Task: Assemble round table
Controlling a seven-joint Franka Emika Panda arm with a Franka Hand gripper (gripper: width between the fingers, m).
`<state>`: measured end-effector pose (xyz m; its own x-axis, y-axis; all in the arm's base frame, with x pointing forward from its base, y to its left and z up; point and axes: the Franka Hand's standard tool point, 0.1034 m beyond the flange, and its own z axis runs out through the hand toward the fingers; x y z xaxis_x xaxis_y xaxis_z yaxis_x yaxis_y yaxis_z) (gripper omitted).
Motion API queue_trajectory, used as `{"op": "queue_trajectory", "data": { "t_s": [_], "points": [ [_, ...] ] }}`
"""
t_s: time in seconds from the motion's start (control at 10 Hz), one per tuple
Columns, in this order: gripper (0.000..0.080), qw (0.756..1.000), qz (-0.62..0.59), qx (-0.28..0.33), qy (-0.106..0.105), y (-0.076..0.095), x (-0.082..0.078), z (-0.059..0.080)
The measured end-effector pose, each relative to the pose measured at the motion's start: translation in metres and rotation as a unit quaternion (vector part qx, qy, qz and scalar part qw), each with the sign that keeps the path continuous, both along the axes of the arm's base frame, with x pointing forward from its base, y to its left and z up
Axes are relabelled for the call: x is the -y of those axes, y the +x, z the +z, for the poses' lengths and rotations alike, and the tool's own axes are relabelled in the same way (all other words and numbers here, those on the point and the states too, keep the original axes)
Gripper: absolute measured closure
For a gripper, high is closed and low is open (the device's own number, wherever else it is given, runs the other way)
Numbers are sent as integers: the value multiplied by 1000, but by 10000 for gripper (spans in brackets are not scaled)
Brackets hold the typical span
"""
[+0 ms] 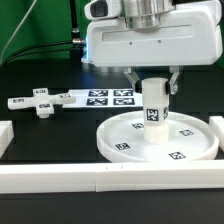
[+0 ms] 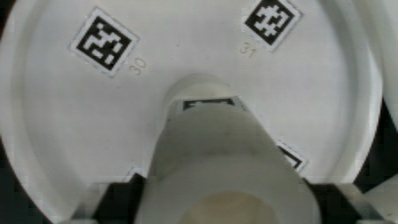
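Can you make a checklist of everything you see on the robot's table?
Surface: black table, white rails along its edges.
Job's things: round disc lying flat; post upright on its middle; cross-shaped piece lying apart, toward the exterior view's left.
Clutter: marker board only.
Grippers: claw closed on the post.
Cables: black ones and a white one, at the exterior view's upper left.
Surroundings: green backdrop.

My work table is matte black and evenly lit, edged by white border rails. A green backdrop stands behind it.
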<state>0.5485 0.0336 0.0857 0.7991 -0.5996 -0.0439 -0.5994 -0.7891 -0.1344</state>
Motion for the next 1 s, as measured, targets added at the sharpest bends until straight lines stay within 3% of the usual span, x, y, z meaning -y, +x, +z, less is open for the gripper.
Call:
{"op": "queue_trajectory", "data": {
  "t_s": [0.2,0.4,0.7,0.9,1.0],
  "points": [
    [390,998,-57,-7,9,0,-1,0],
    [390,985,-166,-16,34,0,1,-1],
    [390,945,-320,-44,60,0,-5,-2],
    [390,932,-354,-50,66,0,-6,-2],
    [281,936,-342,-48,66,0,-7,-2]
  ]
}}
